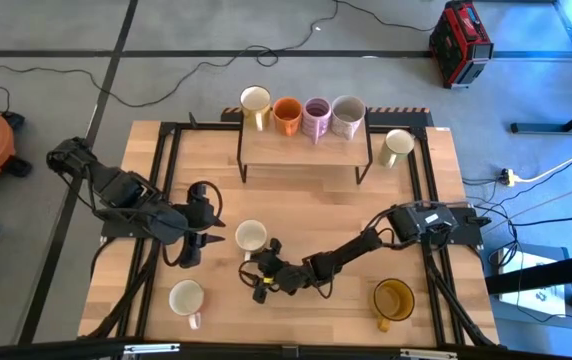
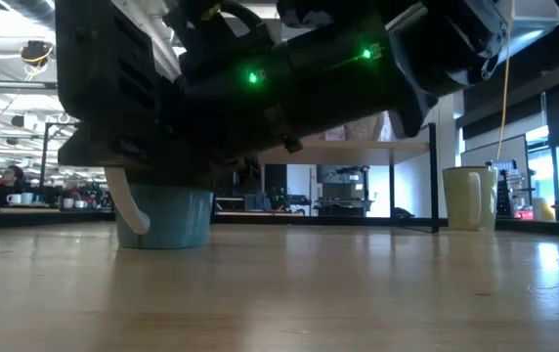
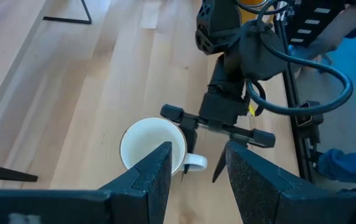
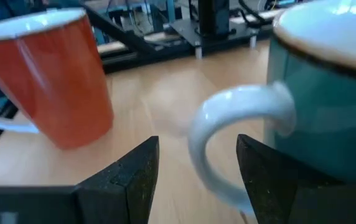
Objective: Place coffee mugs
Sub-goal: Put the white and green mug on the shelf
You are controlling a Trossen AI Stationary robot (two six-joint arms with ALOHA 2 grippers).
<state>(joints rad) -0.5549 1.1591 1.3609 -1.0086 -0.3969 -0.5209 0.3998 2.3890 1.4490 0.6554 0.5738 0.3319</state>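
The right gripper's (image 1: 259, 268) fingers are held open at the handle of a mug (image 1: 251, 237) on the worktop (image 1: 316, 200), the arm stretched low. The left gripper's (image 1: 206, 212) fingers are also parted, high above the worktop.

Teal mug (image 2: 167, 217) half hidden under a big dark arm (image 2: 289, 78) in the low view. Cut off by the edge in the right wrist view, handle (image 4: 240, 134) blurry.

I see four mugs (image 1: 301, 115) on the rack (image 1: 304, 150) behind; one mug (image 1: 251, 237) sits between both end effectors.
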